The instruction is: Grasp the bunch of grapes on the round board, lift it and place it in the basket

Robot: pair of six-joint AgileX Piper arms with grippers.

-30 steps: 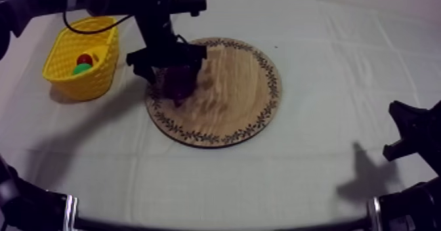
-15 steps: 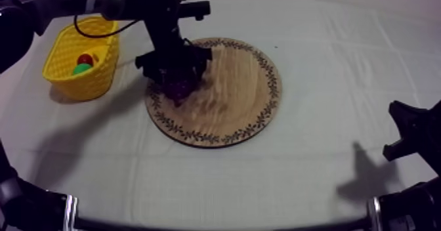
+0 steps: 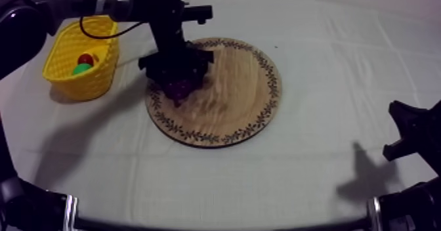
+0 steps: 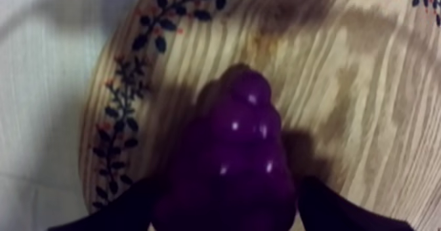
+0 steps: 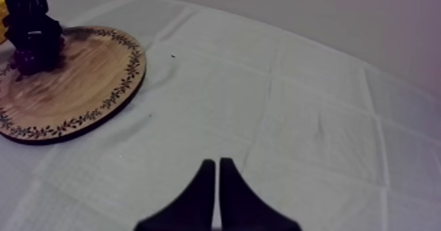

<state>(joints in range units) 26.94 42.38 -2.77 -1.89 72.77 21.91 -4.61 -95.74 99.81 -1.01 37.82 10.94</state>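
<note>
Seemingly light, hard and glossy, the one bunch of grapes (image 4: 236, 161) lies on the left side of the one wooden board (image 3: 230, 96), left of frame centre; my left pincer (image 3: 176, 83) is open astride its broad body, the sound place to hold. My right pincer (image 5: 218, 161), closed to a wedge, hangs over bare surface (image 5: 295, 115). One yellow basket (image 3: 65, 76), upper left, holds one small red fruit (image 3: 85, 58) and one green fruit (image 3: 81, 69).

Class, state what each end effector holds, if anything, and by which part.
The left end effector holds nothing yet; it is open around the wide end of the bunch of grapes, one finger on each side. The right end effector holds nothing.
</note>
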